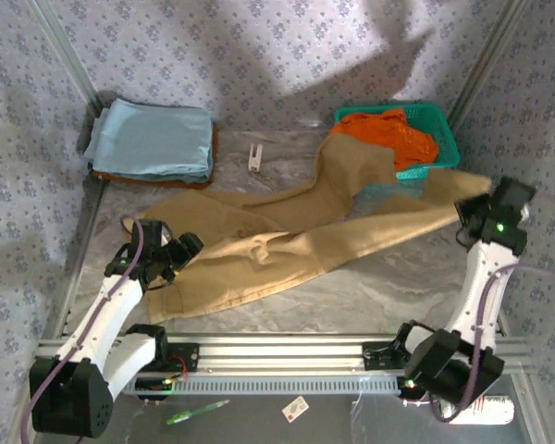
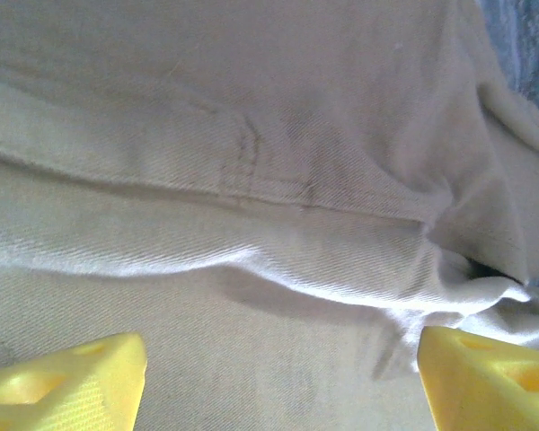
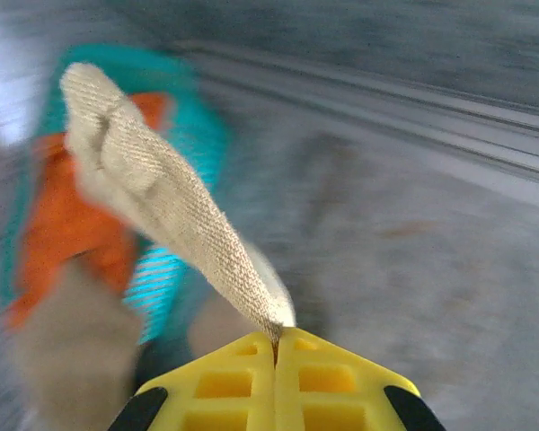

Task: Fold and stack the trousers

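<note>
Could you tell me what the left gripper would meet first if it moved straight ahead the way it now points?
The trousers: the left gripper points with open jaws at their tan cloth, seemingly close, though depth is hard to judge.

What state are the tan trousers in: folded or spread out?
Spread out, unfolded. The trousers sprawl across the table, legs apart, one leg end pinched by the right gripper.

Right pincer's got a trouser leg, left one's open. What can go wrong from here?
1. The right pincer pinches just a thin edge of the trousers; it may slip under pull.
2. Trouser cloth lies over the rim of the green basket; pulling might drag it or the orange garment.
3. The left pincer is open, so that end could slide.
</note>
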`<act>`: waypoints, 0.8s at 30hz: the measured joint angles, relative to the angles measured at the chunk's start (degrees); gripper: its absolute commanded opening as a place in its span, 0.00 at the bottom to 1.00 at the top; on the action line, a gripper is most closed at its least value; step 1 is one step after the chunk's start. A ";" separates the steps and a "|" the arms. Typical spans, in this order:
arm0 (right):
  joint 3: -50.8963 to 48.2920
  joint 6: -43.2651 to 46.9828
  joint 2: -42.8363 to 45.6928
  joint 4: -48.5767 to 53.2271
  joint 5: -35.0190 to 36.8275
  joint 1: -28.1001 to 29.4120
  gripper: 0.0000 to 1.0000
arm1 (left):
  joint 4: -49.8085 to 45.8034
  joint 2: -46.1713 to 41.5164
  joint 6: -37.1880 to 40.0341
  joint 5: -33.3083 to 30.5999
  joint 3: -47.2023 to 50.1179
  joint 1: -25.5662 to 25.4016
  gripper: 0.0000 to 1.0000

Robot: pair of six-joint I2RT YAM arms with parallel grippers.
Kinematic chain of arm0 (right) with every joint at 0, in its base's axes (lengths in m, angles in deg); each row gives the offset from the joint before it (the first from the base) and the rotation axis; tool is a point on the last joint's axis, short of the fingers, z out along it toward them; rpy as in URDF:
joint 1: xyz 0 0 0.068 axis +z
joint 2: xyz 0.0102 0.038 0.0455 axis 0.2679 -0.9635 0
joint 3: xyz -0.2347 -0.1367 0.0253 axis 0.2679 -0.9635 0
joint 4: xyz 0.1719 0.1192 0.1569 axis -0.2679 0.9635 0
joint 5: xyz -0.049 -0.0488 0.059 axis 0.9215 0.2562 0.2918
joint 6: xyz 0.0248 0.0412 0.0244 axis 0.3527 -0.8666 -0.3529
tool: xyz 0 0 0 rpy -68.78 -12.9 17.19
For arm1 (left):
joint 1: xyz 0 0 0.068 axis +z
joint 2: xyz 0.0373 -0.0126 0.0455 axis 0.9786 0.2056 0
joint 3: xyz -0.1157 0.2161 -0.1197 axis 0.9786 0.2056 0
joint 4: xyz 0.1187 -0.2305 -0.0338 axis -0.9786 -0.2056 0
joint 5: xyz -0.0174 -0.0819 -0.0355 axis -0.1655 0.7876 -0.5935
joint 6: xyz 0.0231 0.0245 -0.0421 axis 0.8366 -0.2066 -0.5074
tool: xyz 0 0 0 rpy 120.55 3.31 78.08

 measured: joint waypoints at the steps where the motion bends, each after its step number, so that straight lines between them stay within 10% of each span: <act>1: -3.67 0.13 0.28 -0.37 0.35 -2.54 0.00 | 0.00 0.00 0.02 0.26 0.57 0.00 0.79; 4: -12.66 0.81 -2.43 -0.44 1.07 -8.00 0.43 | 0.02 0.02 0.35 1.29 1.88 0.00 0.79; 7: -15.13 2.14 -4.74 1.40 1.20 -10.78 0.59 | -0.02 0.07 0.44 2.19 2.25 0.00 0.79; 12: -13.84 3.41 -0.74 2.51 1.36 -9.70 0.62 | -0.20 -0.15 0.42 3.41 2.16 -1.95 0.75; 24: -10.56 1.73 -2.40 -0.07 0.50 17.99 0.61 | 1.95 16.87 -3.04 -11.10 -7.13 -42.69 0.64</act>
